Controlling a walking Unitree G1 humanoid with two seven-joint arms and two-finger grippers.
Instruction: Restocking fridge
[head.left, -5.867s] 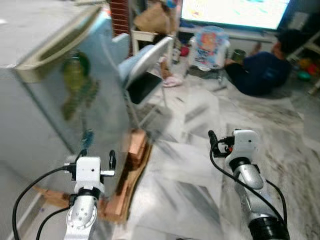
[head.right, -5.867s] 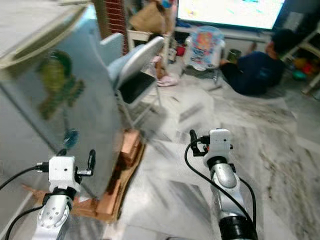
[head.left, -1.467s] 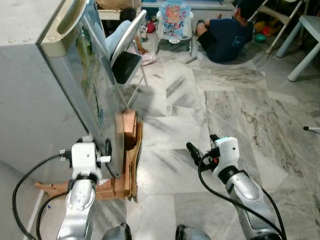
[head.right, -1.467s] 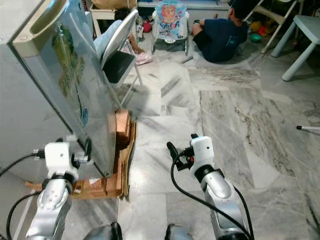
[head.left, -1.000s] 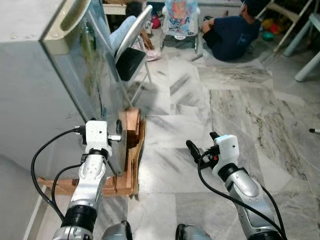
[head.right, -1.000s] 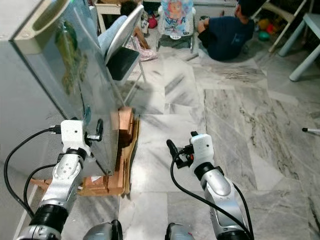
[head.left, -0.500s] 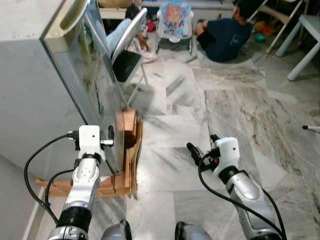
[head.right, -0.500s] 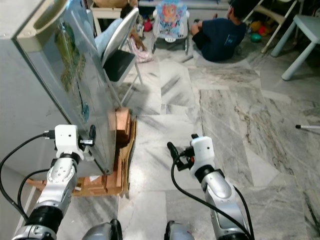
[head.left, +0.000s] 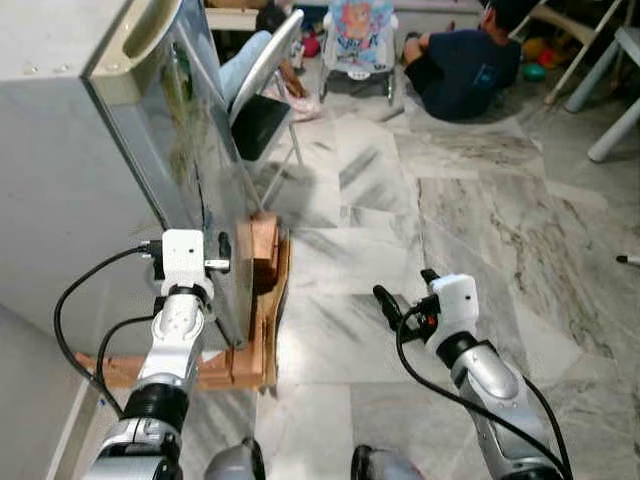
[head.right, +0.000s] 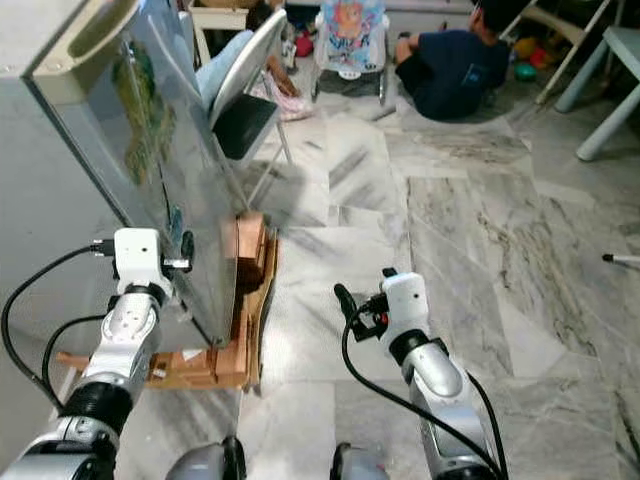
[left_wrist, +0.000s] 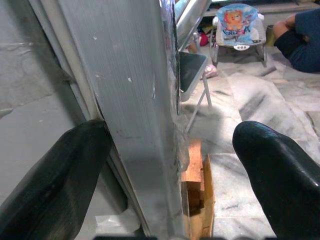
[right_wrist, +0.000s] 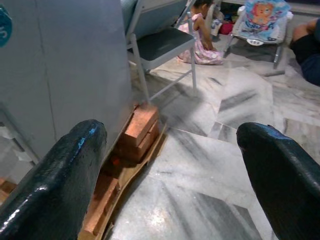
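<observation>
On your left stood the fridge (head.left: 70, 180), its door edge (left_wrist: 145, 125) between your left gripper (head.left: 205, 252)'s wide-spread fingers. It likely swung stiff and heavy; grip that edge. Your right gripper (head.left: 400, 300) hung open over the floor.

left gripper (left_wrist: 170, 165) now straddling fridge door (left_wrist: 135, 100) edge

no legible text anywhere; fridge door (head.right: 150, 150) has stickers, but the print is too blurred to read
</observation>
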